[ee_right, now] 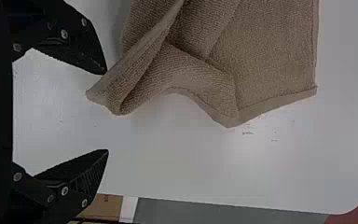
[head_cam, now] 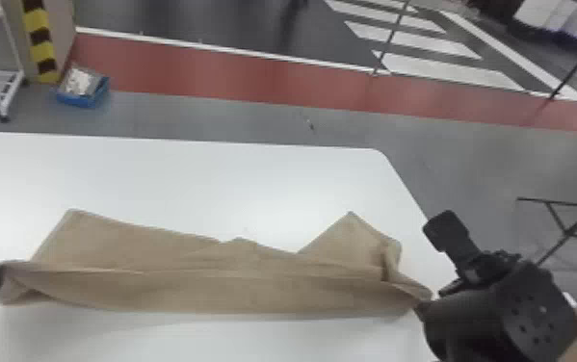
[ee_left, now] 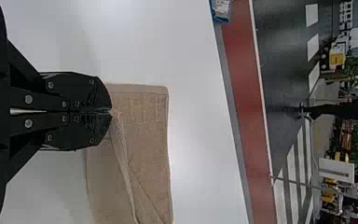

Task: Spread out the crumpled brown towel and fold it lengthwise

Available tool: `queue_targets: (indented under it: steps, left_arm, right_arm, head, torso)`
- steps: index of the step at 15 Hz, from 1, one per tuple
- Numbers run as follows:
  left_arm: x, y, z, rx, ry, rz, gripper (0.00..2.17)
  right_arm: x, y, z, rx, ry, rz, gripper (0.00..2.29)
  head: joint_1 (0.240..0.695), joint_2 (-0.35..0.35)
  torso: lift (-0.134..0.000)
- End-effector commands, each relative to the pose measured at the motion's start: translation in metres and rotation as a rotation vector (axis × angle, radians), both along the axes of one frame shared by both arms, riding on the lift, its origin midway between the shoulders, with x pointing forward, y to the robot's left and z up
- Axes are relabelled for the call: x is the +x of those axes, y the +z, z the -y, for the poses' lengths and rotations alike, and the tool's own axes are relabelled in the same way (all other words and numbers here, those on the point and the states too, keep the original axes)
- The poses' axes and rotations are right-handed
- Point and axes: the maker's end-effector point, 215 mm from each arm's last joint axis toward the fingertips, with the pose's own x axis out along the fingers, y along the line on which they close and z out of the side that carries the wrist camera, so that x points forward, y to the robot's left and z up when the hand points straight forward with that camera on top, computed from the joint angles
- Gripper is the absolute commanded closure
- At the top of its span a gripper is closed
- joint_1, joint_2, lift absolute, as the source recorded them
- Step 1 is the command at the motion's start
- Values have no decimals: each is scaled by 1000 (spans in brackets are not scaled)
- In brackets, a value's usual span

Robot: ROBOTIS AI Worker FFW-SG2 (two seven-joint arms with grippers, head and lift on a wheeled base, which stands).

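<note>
Item: yellow-and-black hazard stripes (head_cam: 39,48) along the edge of a beige panel (head_cam: 63,24); item: white crossing bars (head_cam: 451,70) painted on the dark floor (head_cam: 234,29); lettering, labels, brands and numbers: none legible in any view.

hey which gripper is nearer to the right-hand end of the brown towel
Right. The right gripper is open, close by the right-hand end of the towel; the left gripper is shut on its left-hand end.

Brown towel (head_cam: 205,289), partly folded, creased
</note>
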Motion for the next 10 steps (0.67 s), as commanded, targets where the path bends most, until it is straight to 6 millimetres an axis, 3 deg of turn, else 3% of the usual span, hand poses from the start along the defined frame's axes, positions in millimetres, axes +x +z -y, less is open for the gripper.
queue_targets:
  steps: [1, 3, 8, 10]
  left_arm:
    - [0, 1, 0, 0, 0, 3, 1443]
    - [1, 2, -1, 0, 1, 7, 1443]
    - [0, 3, -1, 0, -2, 12, 1443]
    - [0, 3, -2, 0, -1, 12, 1443]
  right_arm:
    - [-5, 0, 6, -8, -1, -11, 410]
    - [-7, 0, 9, -20, 4, -16, 488]
    - [-7, 2, 15, -30, 1, -16, 1058]
    - [-9, 3, 20, -43, -9, -12, 1622]
  head:
    - [695, -350]
    - [695, -350]
    - [695, -350]
    - [695, -350]
  torso:
    - [-124]
    - [-124]
    - [-124]
    - [-124]
